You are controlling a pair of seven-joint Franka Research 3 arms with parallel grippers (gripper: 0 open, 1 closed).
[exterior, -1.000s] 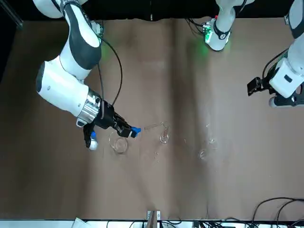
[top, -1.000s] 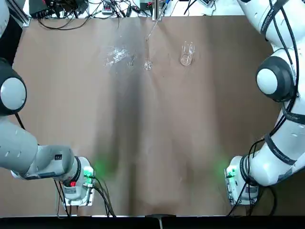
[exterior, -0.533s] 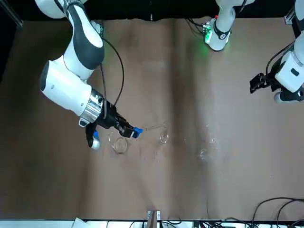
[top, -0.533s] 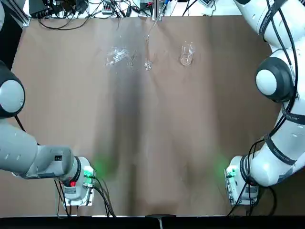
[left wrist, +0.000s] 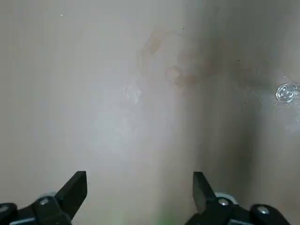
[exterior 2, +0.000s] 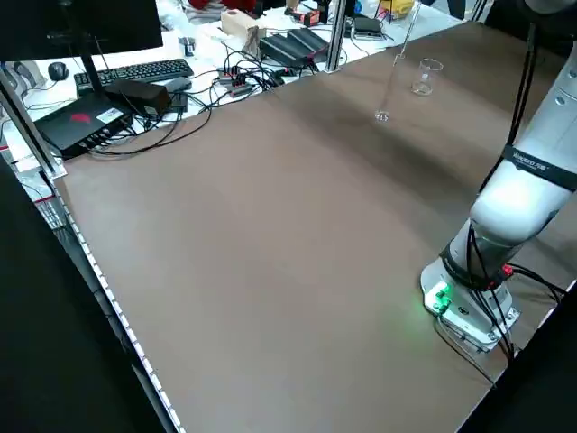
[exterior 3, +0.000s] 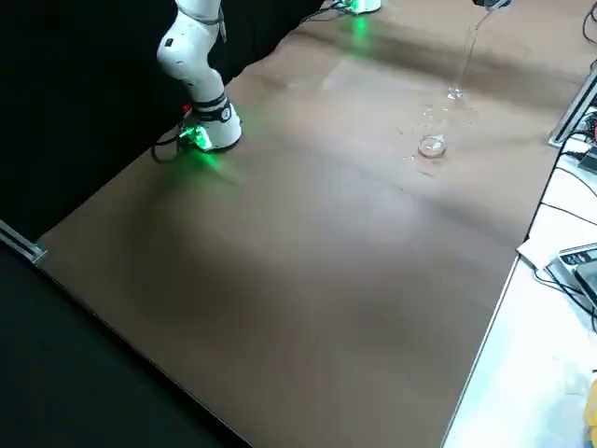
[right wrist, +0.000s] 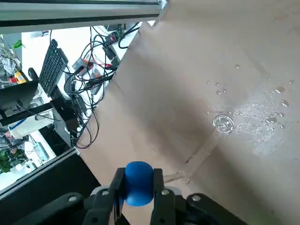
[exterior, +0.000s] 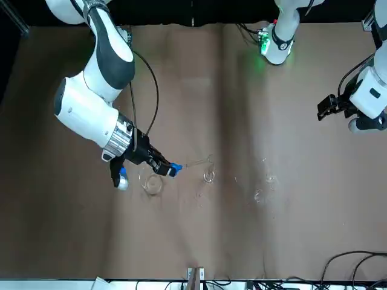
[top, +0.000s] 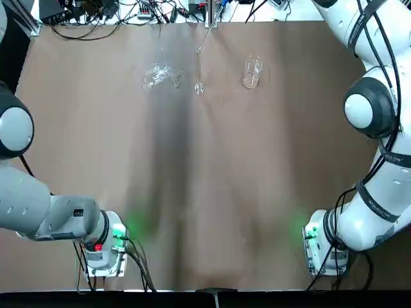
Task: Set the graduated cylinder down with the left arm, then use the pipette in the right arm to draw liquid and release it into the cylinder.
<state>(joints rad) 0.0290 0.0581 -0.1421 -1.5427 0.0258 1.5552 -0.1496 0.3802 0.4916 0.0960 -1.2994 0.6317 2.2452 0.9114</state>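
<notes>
Graduated cylinder (top: 200, 87), slim clear glass on a small round foot, stands on the smooth brown tabletop (top: 212, 192) in the top view, between the wide clear beaker (top: 252, 72) and scattered clear shiny bits (top: 158, 75).

Front view: my right arm (exterior: 100, 115) reaches down and inward, its black gripper (exterior: 172, 171) near the cylinder; my left gripper (exterior: 323, 110) hangs well away from the glassware.

Left side view: the cylinder is upright, near the beaker.

Right side view: my right gripper is at the cylinder's upper end.

Left wrist view: my left fingers are spread wide, holding nothing.

Right wrist view: my right fingers pinch the rounded, matte blue bulb of the pipette (right wrist: 139, 183); beads of liquid (right wrist: 271, 120) dot the table beside the cylinder's foot. I cannot tell whether the pipette's tip is inside.
</notes>
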